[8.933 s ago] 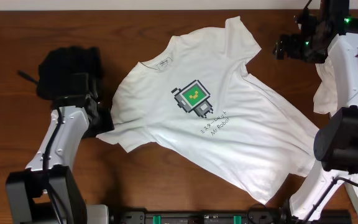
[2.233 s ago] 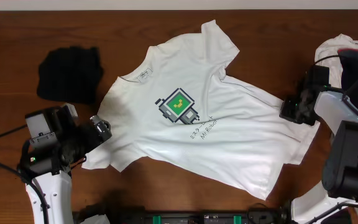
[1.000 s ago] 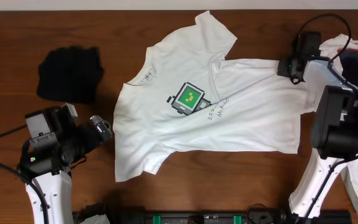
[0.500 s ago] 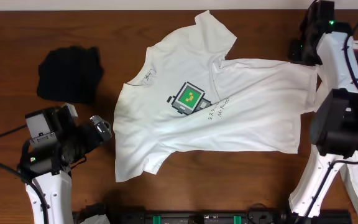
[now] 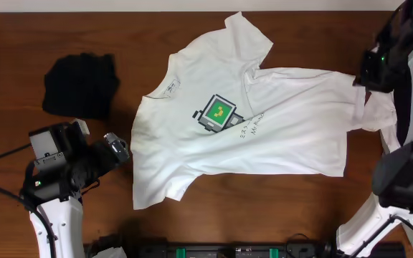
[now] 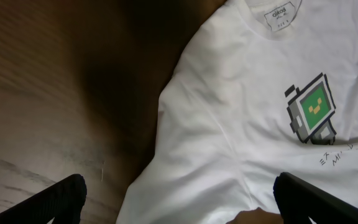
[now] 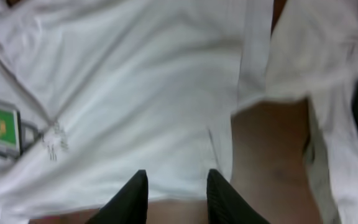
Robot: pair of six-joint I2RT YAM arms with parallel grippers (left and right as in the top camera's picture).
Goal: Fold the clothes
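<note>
A white T-shirt [image 5: 264, 129] with a green robot print [image 5: 219, 112] lies spread on the wooden table [image 5: 34, 29], collar to the left and hem to the right. Its top sleeve points to the back, and a fold runs across the chest. My left gripper [image 5: 119, 149] hovers wide open beside the shirt's lower left sleeve. In the left wrist view, the shirt [image 6: 241, 124] fills the space between its fingers [image 6: 61, 196]. My right gripper [image 5: 370, 72] hangs above the shirt's far right corner. It is partly open, with nothing between its fingers [image 7: 132, 199], and the shirt [image 7: 135, 93] lies below.
A folded black garment [image 5: 81, 84] lies at the back left. More white clothes [image 5: 378, 111] are heaped by the right edge next to the shirt's hem, and these white clothes [image 7: 328, 62] also show in the right wrist view. A dark item sits at the far right.
My right gripper has opened, let go of the shirt's right corner, and lifted away to the right. The shirt has shifted and my left arm has lifted.
</note>
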